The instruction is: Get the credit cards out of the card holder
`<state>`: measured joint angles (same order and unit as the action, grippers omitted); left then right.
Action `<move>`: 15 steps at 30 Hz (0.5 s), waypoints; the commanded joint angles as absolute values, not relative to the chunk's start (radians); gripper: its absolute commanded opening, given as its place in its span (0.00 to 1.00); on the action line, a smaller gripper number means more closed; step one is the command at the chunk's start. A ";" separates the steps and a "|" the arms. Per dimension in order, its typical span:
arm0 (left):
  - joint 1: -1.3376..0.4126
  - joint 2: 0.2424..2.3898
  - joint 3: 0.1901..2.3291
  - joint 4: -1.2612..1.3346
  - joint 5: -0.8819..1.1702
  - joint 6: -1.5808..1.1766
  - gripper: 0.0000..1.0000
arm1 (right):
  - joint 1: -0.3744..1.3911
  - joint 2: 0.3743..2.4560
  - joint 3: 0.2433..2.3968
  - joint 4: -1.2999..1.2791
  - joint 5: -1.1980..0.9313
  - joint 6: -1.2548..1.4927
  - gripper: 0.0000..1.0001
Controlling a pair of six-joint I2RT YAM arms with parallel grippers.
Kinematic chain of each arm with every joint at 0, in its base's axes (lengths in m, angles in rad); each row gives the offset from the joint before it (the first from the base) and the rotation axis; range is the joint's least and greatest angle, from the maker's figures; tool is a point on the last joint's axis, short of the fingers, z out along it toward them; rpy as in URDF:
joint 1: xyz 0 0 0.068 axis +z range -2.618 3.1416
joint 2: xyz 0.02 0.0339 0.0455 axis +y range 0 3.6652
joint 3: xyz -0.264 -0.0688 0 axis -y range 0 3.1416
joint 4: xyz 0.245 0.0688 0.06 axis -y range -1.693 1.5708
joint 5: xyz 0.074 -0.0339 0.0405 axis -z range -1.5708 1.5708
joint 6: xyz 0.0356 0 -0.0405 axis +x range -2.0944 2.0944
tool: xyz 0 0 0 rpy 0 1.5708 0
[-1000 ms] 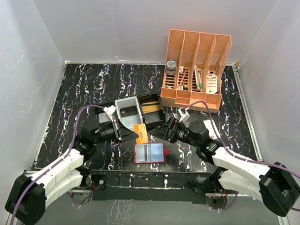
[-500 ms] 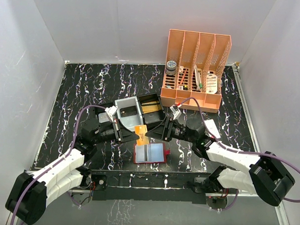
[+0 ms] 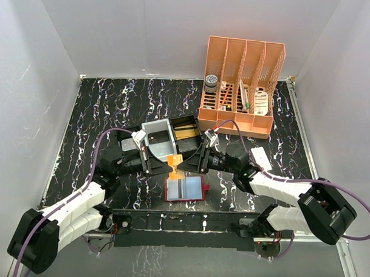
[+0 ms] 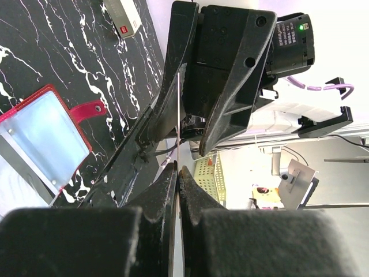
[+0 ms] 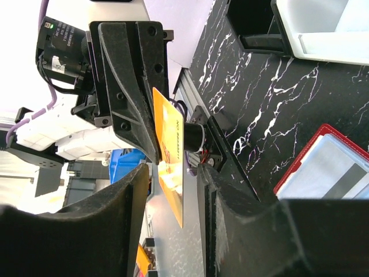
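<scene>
My left gripper (image 3: 166,164) is shut on a tan-orange credit card (image 3: 174,163) and holds it on edge above the table. In the left wrist view the card (image 4: 179,115) is a thin line running out of the shut jaws (image 4: 178,171). My right gripper (image 3: 188,165) is open, with its fingers on either side of the card's free end (image 5: 171,151), and I cannot see them touching it. The red card holder (image 3: 184,189) lies open just below, with a grey to pale blue card (image 5: 340,173) in it. It also shows in the left wrist view (image 4: 43,135).
A black compartmented tray (image 3: 188,134) with a grey insert (image 3: 158,136) sits just behind the grippers. An orange desk organiser (image 3: 240,86) stands at the back right. A small white box with a red mark (image 3: 260,159) lies behind the right arm.
My right gripper has moved left toward the left one, and its open fingers now straddle the orange card. The left gripper has kept hold of the card, which is tilted much as before.
</scene>
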<state>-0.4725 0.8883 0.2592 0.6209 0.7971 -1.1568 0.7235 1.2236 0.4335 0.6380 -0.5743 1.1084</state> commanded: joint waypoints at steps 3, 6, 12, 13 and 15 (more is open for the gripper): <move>-0.466 0.903 0.247 0.716 0.839 -1.174 0.00 | 0.718 1.234 0.489 0.755 -0.631 1.130 0.33; -0.466 0.914 0.246 0.741 0.841 -1.184 0.00 | 0.713 1.240 0.488 0.764 -0.640 1.135 0.29; -0.466 0.912 0.224 0.775 0.863 -1.201 0.00 | 0.704 1.247 0.477 0.815 -0.676 1.166 0.21; -0.466 0.910 0.215 0.788 0.861 -1.210 0.00 | 0.704 1.251 0.476 0.825 -0.682 1.173 0.20; -0.466 0.904 0.205 0.809 0.862 -1.228 0.00 | 0.704 1.265 0.477 0.851 -0.698 1.186 0.21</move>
